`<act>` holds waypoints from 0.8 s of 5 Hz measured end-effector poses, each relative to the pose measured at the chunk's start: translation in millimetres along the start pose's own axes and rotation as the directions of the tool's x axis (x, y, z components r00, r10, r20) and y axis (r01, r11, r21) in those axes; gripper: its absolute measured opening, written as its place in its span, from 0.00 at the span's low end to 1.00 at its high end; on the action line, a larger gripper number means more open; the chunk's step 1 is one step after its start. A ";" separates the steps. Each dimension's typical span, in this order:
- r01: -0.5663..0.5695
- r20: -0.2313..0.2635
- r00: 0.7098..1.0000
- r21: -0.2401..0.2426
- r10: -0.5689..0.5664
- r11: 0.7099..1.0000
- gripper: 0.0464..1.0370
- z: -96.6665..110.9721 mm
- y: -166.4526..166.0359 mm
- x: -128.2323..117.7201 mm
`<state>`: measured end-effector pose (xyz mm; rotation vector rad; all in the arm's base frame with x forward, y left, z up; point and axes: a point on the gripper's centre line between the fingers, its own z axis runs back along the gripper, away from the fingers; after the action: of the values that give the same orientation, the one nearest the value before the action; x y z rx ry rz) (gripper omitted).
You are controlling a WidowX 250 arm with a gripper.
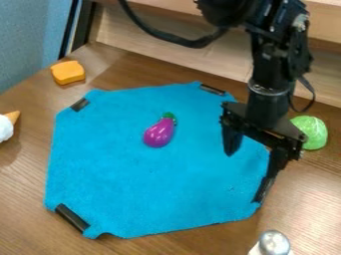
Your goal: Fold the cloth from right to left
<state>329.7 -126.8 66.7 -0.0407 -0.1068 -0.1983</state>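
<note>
Grn rounded item (310,132) is sitting partly hidden behind gripper (251,172), so exact ID is staying unclear. At view's L edge, 1 cone-shaped item w/ white top (6,128) is getting cut off; at bottom edge, 1 silver-topped item (273,243) is losing its lower pt too. Counting: 1 blue cloth (133,179) is lying spread out & unfolded on brown table (23,199), 1 purple eggplant (159,133) is resting on it, 1 orange block (68,72) is sitting well apart, past cloth's upper L. 3 black pieces (71,217) are showing clearly at cloth's corners; a poss. 4th, by R finger's lower end, is blending w/ it, can't tell which. Gripper is hanging over cloth's R side, fingers spread wide; whether R tip is touching cloth, can't tell.
</note>
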 end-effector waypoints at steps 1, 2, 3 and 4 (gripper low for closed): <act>-0.024 -0.001 1.000 -0.005 0.024 1.000 0.96 -10.2 -9.2 0.4; -0.067 0.009 0.998 -0.006 0.067 0.998 0.96 -18.5 -13.7 3.0; -0.069 -0.016 0.997 0.003 0.069 0.998 0.96 -34.1 -17.4 0.1; -0.064 -0.015 0.998 0.007 0.064 0.998 0.91 -40.7 -20.5 2.1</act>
<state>331.9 -149.4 27.1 -0.0363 -0.0913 -0.1346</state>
